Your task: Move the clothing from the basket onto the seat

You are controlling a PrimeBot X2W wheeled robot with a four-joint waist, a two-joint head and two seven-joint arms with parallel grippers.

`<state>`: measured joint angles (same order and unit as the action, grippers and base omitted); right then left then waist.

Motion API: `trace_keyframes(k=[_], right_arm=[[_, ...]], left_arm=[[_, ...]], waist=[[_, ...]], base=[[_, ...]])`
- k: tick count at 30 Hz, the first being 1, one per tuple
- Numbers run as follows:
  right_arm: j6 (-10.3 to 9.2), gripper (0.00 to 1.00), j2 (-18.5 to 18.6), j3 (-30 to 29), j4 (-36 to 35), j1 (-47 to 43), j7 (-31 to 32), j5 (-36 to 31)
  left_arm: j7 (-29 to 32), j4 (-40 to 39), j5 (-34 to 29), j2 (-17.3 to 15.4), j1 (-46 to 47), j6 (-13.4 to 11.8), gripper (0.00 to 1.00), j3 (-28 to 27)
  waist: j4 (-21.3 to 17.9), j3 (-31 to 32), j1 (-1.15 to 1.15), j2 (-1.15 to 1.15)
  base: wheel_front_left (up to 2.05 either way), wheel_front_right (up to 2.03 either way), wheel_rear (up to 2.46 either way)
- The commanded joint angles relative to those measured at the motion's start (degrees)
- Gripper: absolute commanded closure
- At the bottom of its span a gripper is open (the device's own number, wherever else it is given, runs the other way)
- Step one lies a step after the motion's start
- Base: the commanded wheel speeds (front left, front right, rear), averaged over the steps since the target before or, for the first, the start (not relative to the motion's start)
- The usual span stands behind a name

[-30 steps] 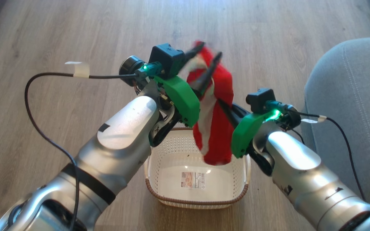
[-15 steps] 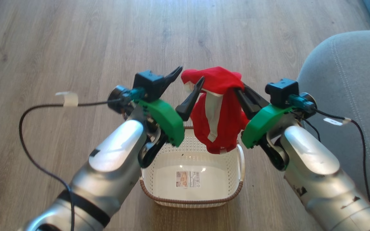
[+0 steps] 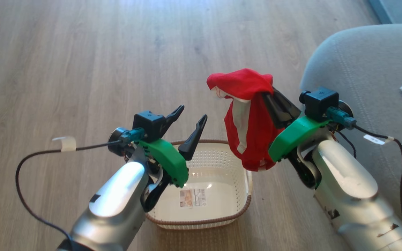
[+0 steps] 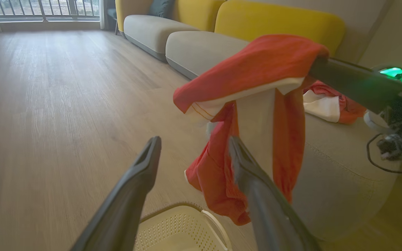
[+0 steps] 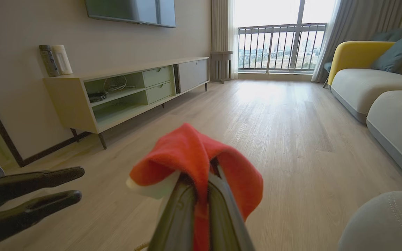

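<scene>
R gripper (image 3: 269,94) is clamped tight on the red garment (image 3: 257,129). Its fingers pinch a fold near the top, w/ fabric bunched over the tips like a hood. The rest hangs straight down below the gripper, a white inner strip showing. Garment's low end dangles off the wood floor (image 3: 82,69), just beside the R rim of the basket (image 3: 218,158), which sits below & to the L of this gripper. Basket is cream, perforated, w/ a brown braided rim; a label sticker (image 3: 191,198) shows on its bottom

L gripper (image 3: 193,112) stands wide, holding nothing, fingers pointing up. Garment is to its R & apart from it in head view. In L wrist view its R finger crosses in front of the hanging fabric, so contact can't be judged there. Basket lies under this gripper, partly hidden by its green mount & forearm

Grey seat (image 3: 361,62) is near, to the R of R gripper, w/ a rounded corner & pale stitching. R forearm (image 3: 344,174) runs between garment & cushion. A white-and-red cloth piece (image 4: 321,106) lies crumpled on the seat beyond R gripper

Around: low TV cabinet (image 5: 134,90) on legs well ahead & L of R gripper, balcony window (image 5: 281,45) w/ railing straight ahead. In L wrist view a yellow-backed sofa (image 4: 274,21) is beyond the garment
</scene>
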<state>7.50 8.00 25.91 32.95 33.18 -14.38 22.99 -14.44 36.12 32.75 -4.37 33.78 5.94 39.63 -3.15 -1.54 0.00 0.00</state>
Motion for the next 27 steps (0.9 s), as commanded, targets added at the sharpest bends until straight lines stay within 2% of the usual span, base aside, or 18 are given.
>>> trace_keyframes(k=[1,8,15,16,20,21,25,27], right_arm=[[-0.01,1.0,-0.33,-0.11,-2.5,0.77,-0.62,-0.54],[-0.01,1.0,-0.09,-0.41,-4.35,-0.04,-0.62,-0.92],[-0.01,1.0,-0.23,-0.24,-5.84,0.0,-0.62,-1.07],[-0.01,1.0,-0.23,-0.24,-5.84,0.0,-0.62,-1.07],[-0.01,1.0,0.05,-0.28,-6.58,-0.18,-0.62,-0.98],[-0.01,1.0,0.22,-0.5,-6.99,-0.38,-0.62,-0.96],[-0.01,1.0,0.67,-0.93,-7.95,-1.01,-0.62,-0.86],[-0.01,1.0,1.48,-2.36,-8.99,-1.67,-0.62,-0.96]], left_arm=[[-0.55,-2.39,-0.76,-1.23,1.29,0.38,0.0,-2.74],[-0.55,-4.55,-3.0,-0.88,-1.26,1.08,0.0,-4.92],[-0.55,-5.62,-4.63,-0.51,-1.48,1.37,0.0,-6.44],[-0.55,-5.62,-4.63,-0.51,-1.48,1.37,0.0,-6.44],[-0.55,-6.07,-5.38,-0.19,-1.39,1.46,0.0,-6.78],[-0.55,-6.3,-5.65,-0.02,-1.36,1.48,0.0,-6.83],[-0.56,-6.66,-6.15,0.23,-1.25,1.52,0.0,-6.91],[-0.56,-6.83,-6.11,0.47,-0.56,1.53,0.0,-5.67]], waist=[[-1.42,0.26,0.0,0.0],[-6.57,0.74,0.0,0.0],[-14.36,0.94,0.0,0.0],[-14.36,0.94,0.0,0.0],[-19.08,1.17,0.0,0.0],[-21.33,1.26,0.0,0.0],[-25.44,1.57,0.0,0.0],[-26.02,1.05,0.0,0.0]], base=[[0.0,0.0,0.0],[0.0,0.0,0.0],[0.0,0.0,0.0],[0.0,0.0,0.0],[0.0,0.0,0.0],[0.0,0.0,0.0],[0.0,0.0,0.0],[0.0,0.0,0.0]])
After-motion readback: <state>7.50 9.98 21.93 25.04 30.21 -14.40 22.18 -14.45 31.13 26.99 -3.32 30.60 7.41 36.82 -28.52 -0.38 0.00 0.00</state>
